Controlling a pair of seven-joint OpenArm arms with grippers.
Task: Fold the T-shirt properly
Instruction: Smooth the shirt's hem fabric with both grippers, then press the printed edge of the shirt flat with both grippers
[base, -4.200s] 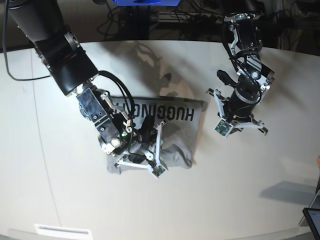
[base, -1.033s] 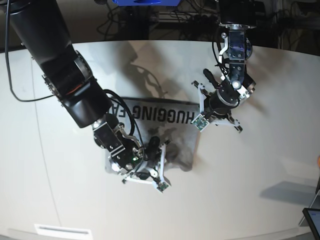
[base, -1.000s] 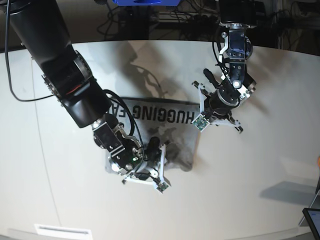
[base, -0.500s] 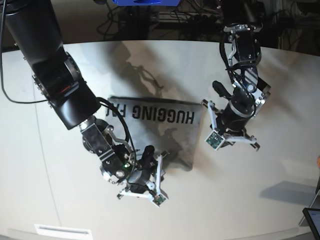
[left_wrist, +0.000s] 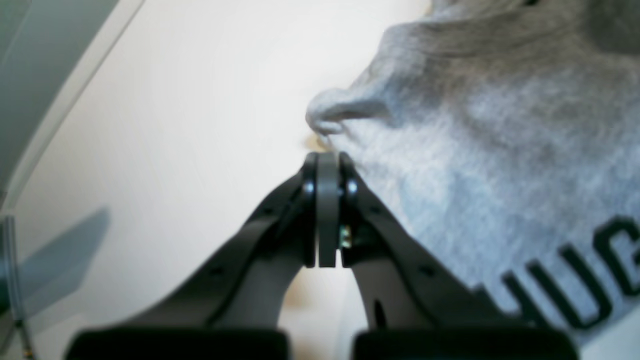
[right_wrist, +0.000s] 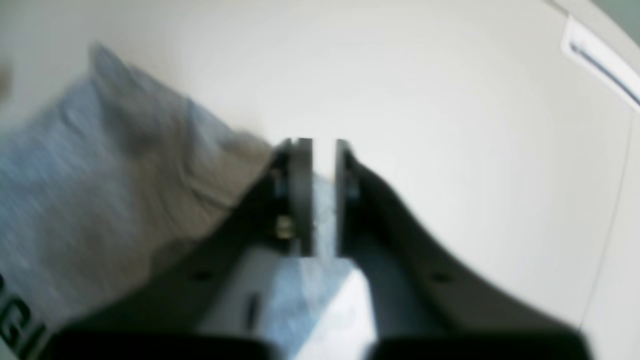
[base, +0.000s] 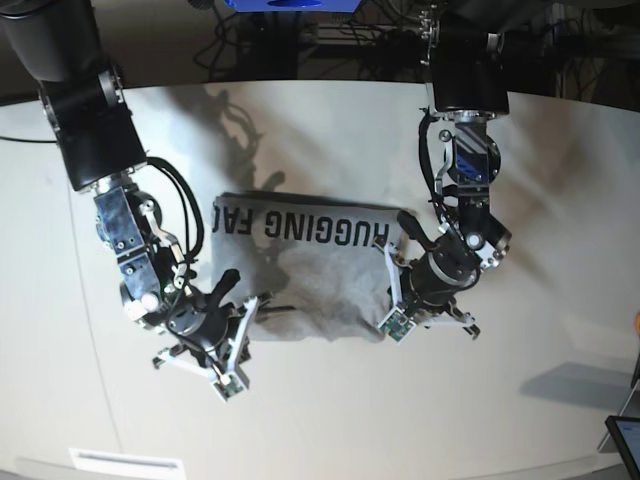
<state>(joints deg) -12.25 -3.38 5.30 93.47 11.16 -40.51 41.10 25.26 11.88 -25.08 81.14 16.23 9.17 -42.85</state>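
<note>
T-shirt (base: 310, 275) is lying on the bench (base: 520, 180), partly folded into a rumpled rectangle, lettering up. I'm keeping my left jaws (left_wrist: 327, 167) closed and empty beside its edge, right jaws (right_wrist: 322, 165) closing, still empty, above a corner; neat final folds remain.

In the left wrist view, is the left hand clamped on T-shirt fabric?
No: the left hand is shut with nothing between its fingers, its tip just beside the grey T-shirt edge on the white table.
</note>
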